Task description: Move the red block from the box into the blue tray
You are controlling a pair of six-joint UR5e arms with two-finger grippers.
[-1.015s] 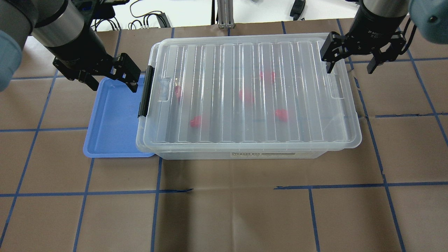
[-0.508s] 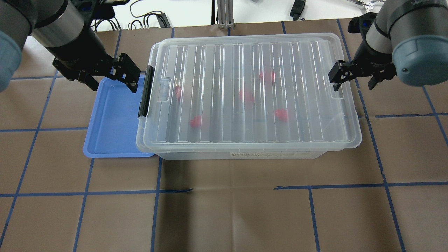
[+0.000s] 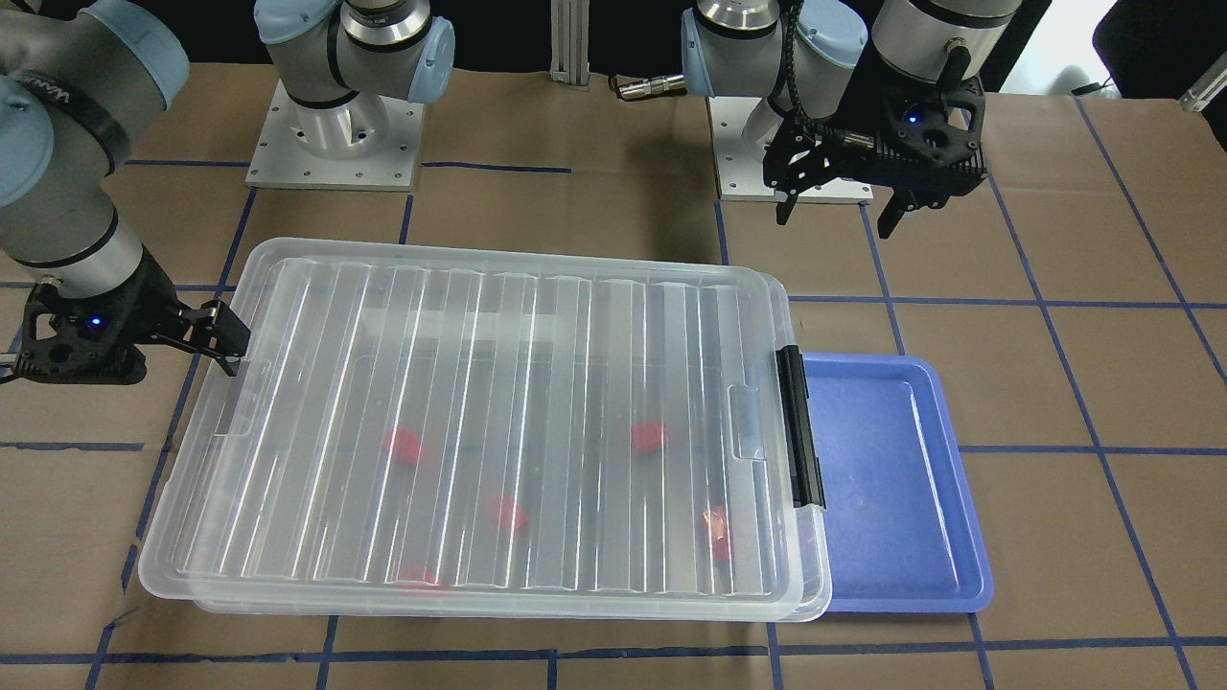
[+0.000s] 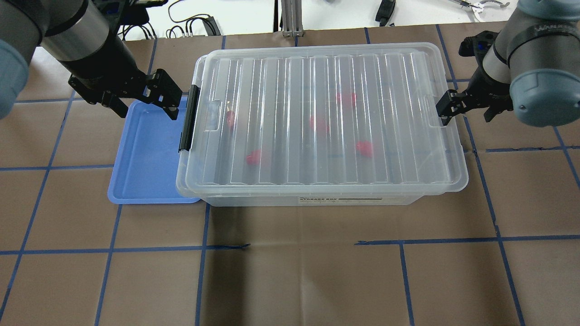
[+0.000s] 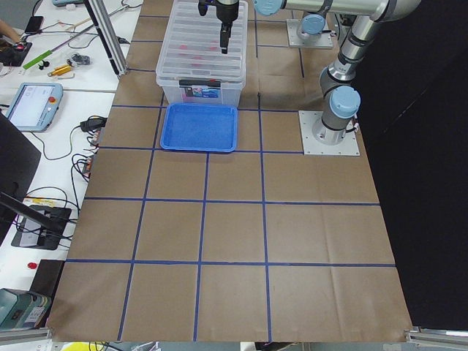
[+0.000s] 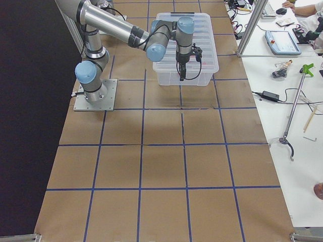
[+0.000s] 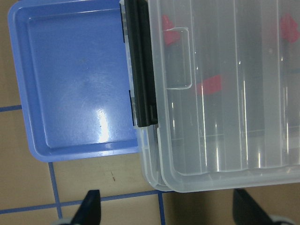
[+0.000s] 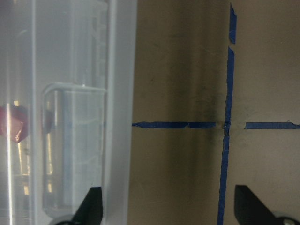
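The box (image 4: 317,113) is a clear bin with its ribbed lid shut and a black latch bar (image 4: 189,117) on its left end. Several blurred red pieces (image 4: 252,157) show through the lid, and I cannot single out the red block. The blue tray (image 4: 145,158) lies empty against the latch end, partly under the box's rim. My left gripper (image 4: 148,111) is open above the tray's far end, beside the latch. My right gripper (image 4: 466,118) is open at the box's other short end; in the right wrist view (image 8: 168,211) it straddles the lid's edge.
The two arm bases (image 3: 335,134) stand behind the box. An aluminium post (image 4: 292,18) and cables (image 4: 190,25) sit past the far table edge. Side benches hold a tablet (image 5: 33,106) and tools (image 6: 298,96). Brown paper with blue tape lines covers the table (image 4: 294,271).
My right gripper has come down and moved nearer along the box's right end, its wrist turned, and now sits at the lid's edge. The left arm has not moved.
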